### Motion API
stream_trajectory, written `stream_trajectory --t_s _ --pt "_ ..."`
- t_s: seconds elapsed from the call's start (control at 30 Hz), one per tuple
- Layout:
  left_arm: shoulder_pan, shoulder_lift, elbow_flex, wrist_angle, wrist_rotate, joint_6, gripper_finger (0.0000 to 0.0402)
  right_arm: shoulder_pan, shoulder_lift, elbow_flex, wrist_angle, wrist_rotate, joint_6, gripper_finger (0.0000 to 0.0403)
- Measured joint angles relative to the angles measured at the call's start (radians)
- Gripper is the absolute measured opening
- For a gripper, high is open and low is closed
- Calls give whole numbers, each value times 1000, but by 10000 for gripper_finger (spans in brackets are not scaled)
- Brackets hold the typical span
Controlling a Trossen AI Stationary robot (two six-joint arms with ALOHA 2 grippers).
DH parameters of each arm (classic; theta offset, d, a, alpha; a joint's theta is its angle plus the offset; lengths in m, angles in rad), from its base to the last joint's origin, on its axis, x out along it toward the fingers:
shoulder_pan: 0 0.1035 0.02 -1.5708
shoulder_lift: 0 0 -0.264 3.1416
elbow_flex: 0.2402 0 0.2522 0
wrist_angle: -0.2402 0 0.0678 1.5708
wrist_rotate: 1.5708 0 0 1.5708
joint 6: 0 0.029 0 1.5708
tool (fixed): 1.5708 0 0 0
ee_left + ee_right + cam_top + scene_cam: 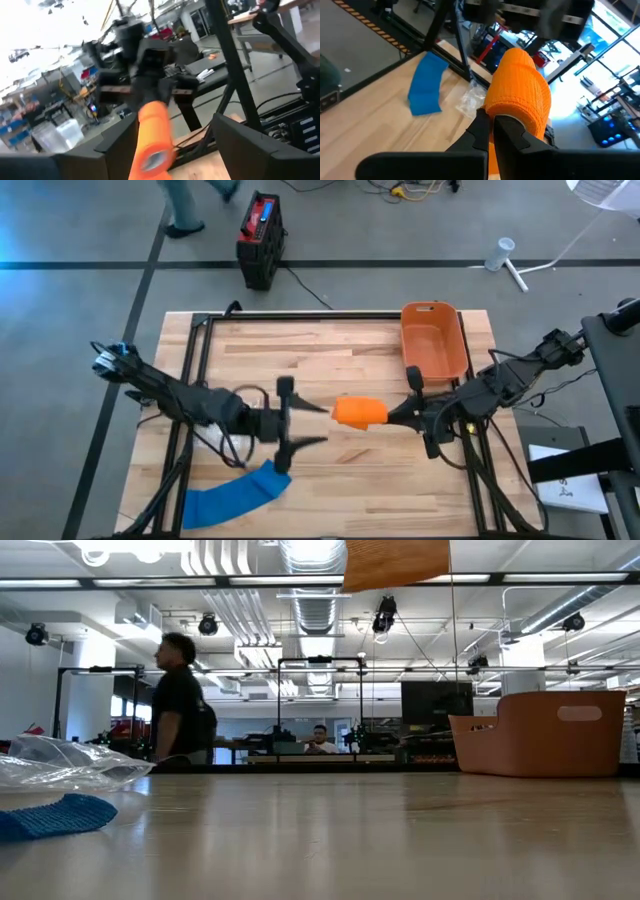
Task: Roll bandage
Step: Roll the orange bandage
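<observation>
Wooden slatted desk (330,480) mid | right gripper (397,414) pinches orange rolled bandage (360,412) aloft; left gripper (303,425) spread wide | rolling; next: re-grip roll's free end

Worktop (330,480): pale wooden butcher-block planks, framed by a dark metal rail along the far and side edges; it stood on a grey floor
Blue cloth (232,498): lay flat on the worktop at the near left corner; its knitted edge showed low at the left in the low view
Clear plastic wrapper (65,762): lay crumpled on the worktop just beside the blue cloth
Orange bin (434,340): stood upright on the worktop at the far right corner, open side up
</observation>
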State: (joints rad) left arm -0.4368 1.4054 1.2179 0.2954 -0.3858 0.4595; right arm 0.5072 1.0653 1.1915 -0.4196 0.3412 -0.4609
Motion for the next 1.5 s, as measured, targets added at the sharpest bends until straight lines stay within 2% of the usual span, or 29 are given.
stream_trajectory --t_s 0.17,0.27,0.37,0.6,0.83,1.03,1.27,1.5 --pt "-5 87 47 22 -86 33 243 1 -2 0 4 -3 5 4" --pt "7 131 97 -16 -152 36 249 -7 1 -4 6 -2 24 4" --pt "15 153 147 -81 -162 36 255 -13 13 -6 3 -1 57 4" --pt "23 189 246 -251 -156 22 254 -17 12 -6 4 -8 95 4" --pt "40 217 411 -525 -143 -79 235 -22 12 -6 -11 -8 61 4" --pt "86 263 543 -726 10 -274 222 -24 36 -7 -9 54 -61 3" --pt "118 286 542 -785 1 -287 206 -23 78 -8 -22 147 -87 1" --pt "124 287 541 -914 -36 -378 181 -23 56 -9 -62 156 -42 0"
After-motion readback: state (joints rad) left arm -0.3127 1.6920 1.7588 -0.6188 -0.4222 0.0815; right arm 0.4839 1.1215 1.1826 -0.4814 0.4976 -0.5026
